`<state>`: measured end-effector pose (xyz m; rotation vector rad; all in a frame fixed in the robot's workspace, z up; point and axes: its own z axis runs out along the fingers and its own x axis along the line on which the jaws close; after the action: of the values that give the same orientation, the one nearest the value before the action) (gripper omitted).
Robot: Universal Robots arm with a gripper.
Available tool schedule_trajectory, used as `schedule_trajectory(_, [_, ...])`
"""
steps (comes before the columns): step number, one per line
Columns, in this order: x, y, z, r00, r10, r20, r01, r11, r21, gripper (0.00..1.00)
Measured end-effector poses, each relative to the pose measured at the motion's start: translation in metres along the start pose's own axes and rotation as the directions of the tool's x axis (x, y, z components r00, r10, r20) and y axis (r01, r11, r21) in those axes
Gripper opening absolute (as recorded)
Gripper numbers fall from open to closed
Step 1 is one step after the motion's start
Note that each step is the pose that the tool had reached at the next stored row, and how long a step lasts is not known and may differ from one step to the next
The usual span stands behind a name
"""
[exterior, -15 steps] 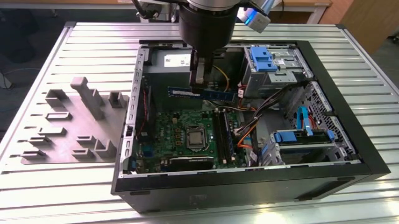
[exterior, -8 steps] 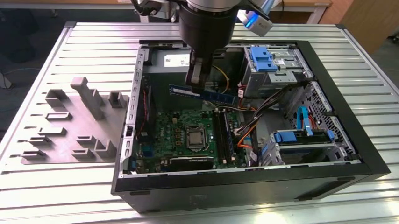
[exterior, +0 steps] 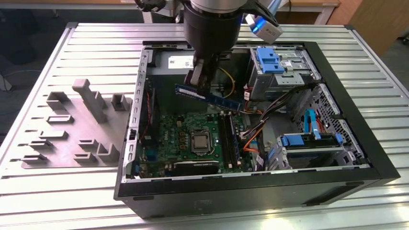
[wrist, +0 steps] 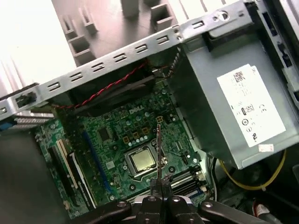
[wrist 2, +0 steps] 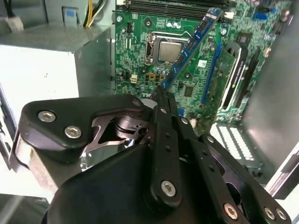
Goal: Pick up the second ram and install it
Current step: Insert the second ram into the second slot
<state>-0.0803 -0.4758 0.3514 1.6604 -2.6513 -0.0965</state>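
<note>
My gripper (exterior: 197, 80) is shut on the second ram (exterior: 209, 97), a slim blue-green stick with dark chips. I hold it near its middle, above the open computer case and over the back of the green motherboard (exterior: 185, 129). In the second wrist view the second ram (wrist 2: 191, 42) sticks out from the closed fingertips (wrist 2: 161, 95) and hangs over the CPU socket (wrist 2: 168, 49). In the first wrist view the second ram (wrist: 159, 149) is seen edge-on, rising from my gripper (wrist: 161, 181). The long black memory slots (exterior: 229, 139) lie beside the socket, below the stick.
The black case wall (exterior: 255, 191) surrounds the board. A grey power supply (wrist: 233, 102) sits at the back of the case. Blue drive brackets (exterior: 268, 60) and bundled cables (exterior: 255, 129) fill the exterior view's right. A grey parts fixture (exterior: 76, 124) lies on the table outside the case.
</note>
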Motion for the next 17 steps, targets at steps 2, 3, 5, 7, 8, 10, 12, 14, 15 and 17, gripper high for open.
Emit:
schedule_trajectory(2, [0.0000, 0.0000, 0.0003, 0.9994, 0.036, 0.0021, -0.036, 0.9994, 0.0008, 0.12])
schedule_trajectory(3, [0.0000, 0.0000, 0.0005, 0.9985, 0.055, 0.0033, -0.055, 0.9985, 0.0011, 0.12])
schedule_trajectory(5, [0.0000, -0.0001, 0.0008, 0.9958, 0.091, 0.0055, -0.091, 0.9958, 0.0018, 0.12])
schedule_trajectory(7, [0.0000, -0.0001, 0.0011, 0.9919, 0.127, 0.0076, -0.127, 0.9919, 0.0024, 0.12])
schedule_trajectory(8, [0.0000, -0.0001, 0.0012, 0.9895, 0.145, 0.0088, -0.145, 0.9895, 0.0027, 0.12])
schedule_trajectory(10, [0.0000, -0.0001, 0.0015, 0.9836, 0.180, 0.0109, -0.180, 0.9836, 0.0031, 0.12])
schedule_trajectory(12, [0.0000, -0.0001, 0.0018, 0.9762, 0.216, 0.0132, -0.216, 0.9763, 0.0035, 0.12])
schedule_trajectory(14, [0.0000, -0.0001, 0.0022, 0.9677, 0.252, 0.0155, -0.252, 0.9678, 0.0038, 0.12])
schedule_trajectory(15, [0.0001, -0.0001, 0.0023, 0.9630, 0.269, 0.0166, -0.269, 0.9631, 0.0039, 0.12])
schedule_trajectory(17, [0.0001, -0.0002, 0.0027, 0.9527, 0.303, 0.0189, -0.304, 0.9528, 0.0041, 0.12])
